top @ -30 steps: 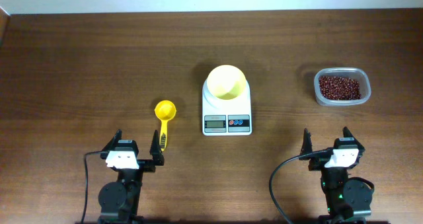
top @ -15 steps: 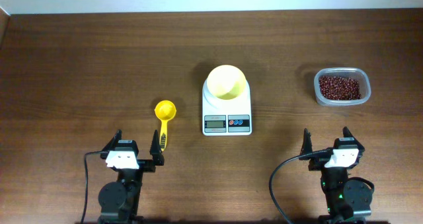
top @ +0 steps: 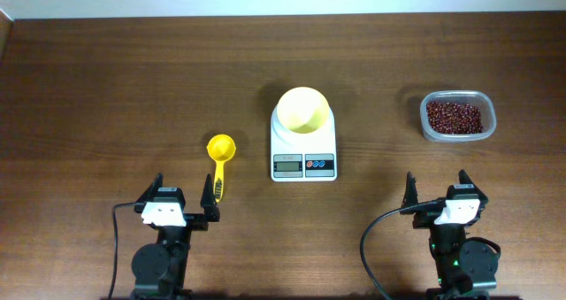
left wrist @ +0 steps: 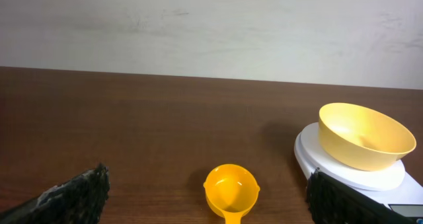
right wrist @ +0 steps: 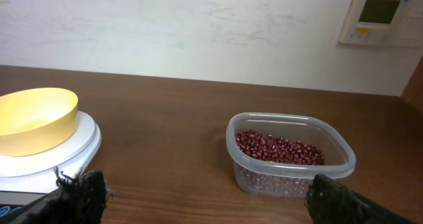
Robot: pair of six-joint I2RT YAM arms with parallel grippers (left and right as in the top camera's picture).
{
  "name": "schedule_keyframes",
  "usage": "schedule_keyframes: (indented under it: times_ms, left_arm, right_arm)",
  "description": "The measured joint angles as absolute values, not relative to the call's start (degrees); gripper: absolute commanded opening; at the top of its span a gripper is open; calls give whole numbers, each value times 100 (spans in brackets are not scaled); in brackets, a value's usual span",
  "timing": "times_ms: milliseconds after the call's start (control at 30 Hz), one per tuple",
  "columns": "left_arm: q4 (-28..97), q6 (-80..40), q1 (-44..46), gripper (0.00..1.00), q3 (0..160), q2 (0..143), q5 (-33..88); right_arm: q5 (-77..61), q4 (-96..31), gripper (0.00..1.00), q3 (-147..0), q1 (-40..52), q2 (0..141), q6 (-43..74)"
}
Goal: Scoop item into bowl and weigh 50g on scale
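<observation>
Both hands are parked over the dark, wood-grained surface (top: pixel 133 88), left hand (top: pixel 184 192) and right hand (top: pixel 436 189) each with fingers spread wide apart, gripping nothing. Just ahead of the left hand lies the glossy yellow plastic scoop (top: pixel 220 154), round cup away, slim handle ending just beside its right finger. Ahead, between the two hands, the smooth pale-yellow bowl (top: pixel 303 111) sits on the white square scale (top: pixel 303 165). Well ahead of the right hand, small reddish-brown beans (top: pixel 455 117) lie heaped in a clear, round-cornered plastic container (top: pixel 424 114).

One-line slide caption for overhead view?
Overhead: empty bowl on scale, scoop to its left, beans in clear container to its right; left gripper and right gripper at near edge, jaws open.
</observation>
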State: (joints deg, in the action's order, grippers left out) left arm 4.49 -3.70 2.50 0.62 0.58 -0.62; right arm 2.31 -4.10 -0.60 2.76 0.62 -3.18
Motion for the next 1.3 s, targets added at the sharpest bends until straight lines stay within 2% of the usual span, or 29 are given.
schedule_keyframes:
  times_ms: [367, 500, 567, 633, 700, 800, 867, 933, 1000, 1067, 1167, 1300]
  left_arm:
    - [432, -370, 250, 99, 62, 58, 117]
    - [346, -373, 250, 99, 62, 58, 819]
    - [32, -373, 250, 99, 56, 67, 985]
    - [-1245, -370, 250, 99, 82, 75, 1037]
    - [-1911, -370, 250, 99, 73, 60, 1074]
    - [-1949, -370, 250, 99, 274, 60, 1076]
    - [-816, -368, 250, 99, 928, 165, 1094]
    - [1100, -353, 250, 99, 2080, 652, 1103]
    - [2993, -248, 250, 99, 3583, 1745, 1131]
    - [3997, 110, 257, 99, 4836, 3245, 1140]
    - [4873, 307, 257, 99, 5723, 5124, 1142]
    - [5380, 349, 255, 99, 5771, 6661, 1212]
  right_arm:
    - [231, -410, 99, -60, 276, 62, -316]
    - [231, -410, 99, -60, 276, 62, -316]
    - [231, -410, 99, -60, 276, 62, -318]
    - [233, -410, 99, -60, 276, 62, -320]
    - [233, -410, 99, -60, 276, 62, -318]
    - [231, -410, 99, -60, 276, 62, -318]
    - [231, -410, 99, -60, 276, 62, -318]
    - [233, -410, 99, -62, 276, 60, -316]
    - [231, -410, 99, -62, 276, 51, -318]
    - [233, -408, 99, -62, 276, 47, -318]
    - [231, -412, 99, -62, 276, 58, -318]
    - [231, -410, 99, -62, 276, 58, -320]
